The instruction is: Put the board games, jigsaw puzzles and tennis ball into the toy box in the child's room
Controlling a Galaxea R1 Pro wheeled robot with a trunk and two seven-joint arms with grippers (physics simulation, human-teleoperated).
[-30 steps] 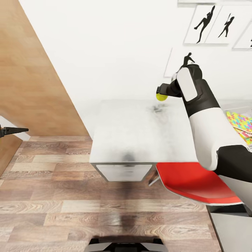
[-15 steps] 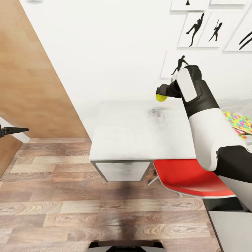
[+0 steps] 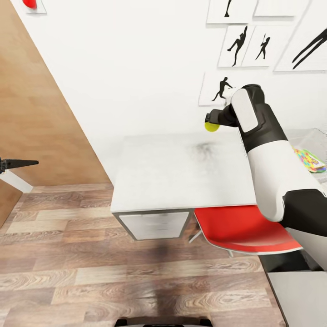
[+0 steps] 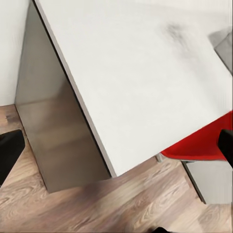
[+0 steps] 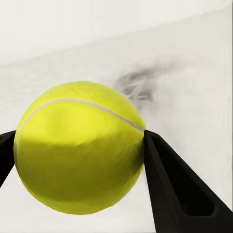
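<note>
My right gripper (image 3: 210, 125) is shut on the yellow-green tennis ball (image 3: 211, 126) and holds it in the air over the far side of the light grey table (image 3: 172, 172), whose top carries the ball's shadow. In the right wrist view the tennis ball (image 5: 80, 153) sits squeezed between the dark fingers (image 5: 170, 184) above the table (image 5: 194, 92). At the right edge a bright jigsaw puzzle (image 3: 310, 160) lies by the pale grey rim of the toy box (image 3: 313, 135); I cannot tell if it is inside. My left gripper (image 3: 18, 162) hangs open far to the left over the floor, apart from the table (image 4: 145, 73).
A red chair (image 3: 243, 229) stands at the table's near side, under my right arm. A drawer unit (image 3: 152, 225) sits below the table's front edge. A wooden panel (image 3: 41, 113) runs along the left, and framed silhouettes (image 3: 240, 43) hang on the white wall.
The whole view has shifted as the camera moved, with more wall now in sight. The ball stays gripped over the table's far side. The left gripper holds its pose.
</note>
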